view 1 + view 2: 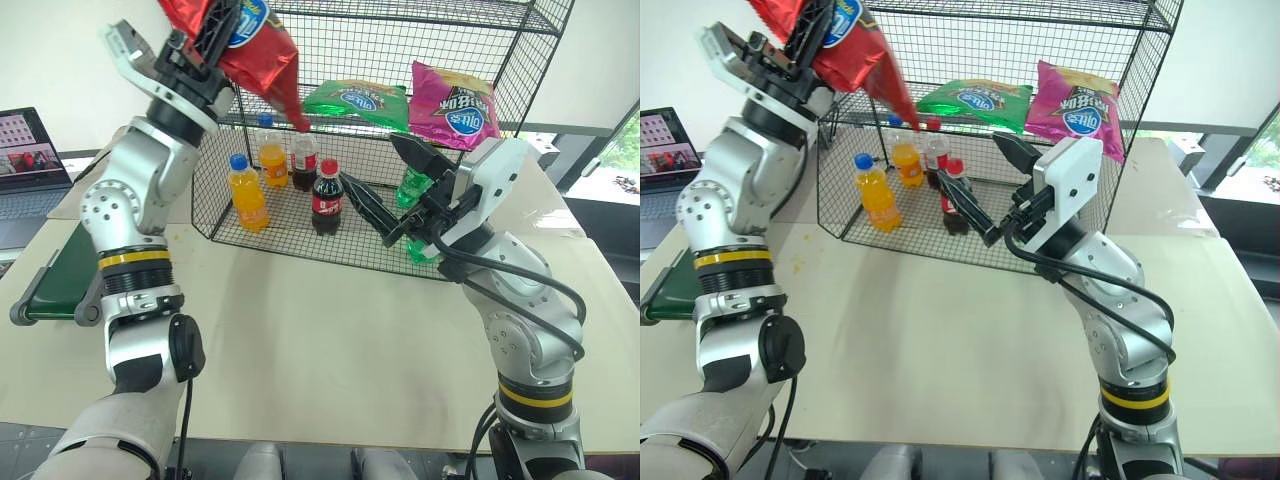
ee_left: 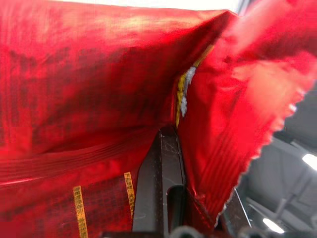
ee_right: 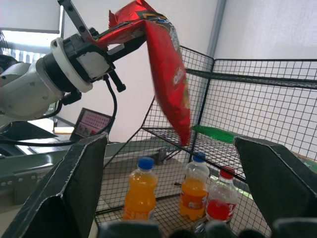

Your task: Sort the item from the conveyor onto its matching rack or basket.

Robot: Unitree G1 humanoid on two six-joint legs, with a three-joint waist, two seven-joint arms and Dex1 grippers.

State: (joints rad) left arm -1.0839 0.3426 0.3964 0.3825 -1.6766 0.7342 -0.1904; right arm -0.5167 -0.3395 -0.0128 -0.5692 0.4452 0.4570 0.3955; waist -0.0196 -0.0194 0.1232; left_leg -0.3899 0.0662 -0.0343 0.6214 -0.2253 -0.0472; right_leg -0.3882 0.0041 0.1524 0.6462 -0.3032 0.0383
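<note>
The red snack bag (image 1: 252, 50) hangs long-axis downward, pinched at its top edge by the clenched left gripper (image 1: 205, 40), its lower corner just left of the green bag (image 1: 358, 100) on the wire rack (image 1: 470, 30) shelf. The right gripper (image 1: 385, 195) is released, lower, nearer the bottles.

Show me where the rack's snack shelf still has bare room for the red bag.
Free: the shelf mesh left of the green bag, just under the red bag hanging from the left hand. Crowded: the green bag and magenta bag fill the shelf's right half; bottles crowd the tier below.
</note>
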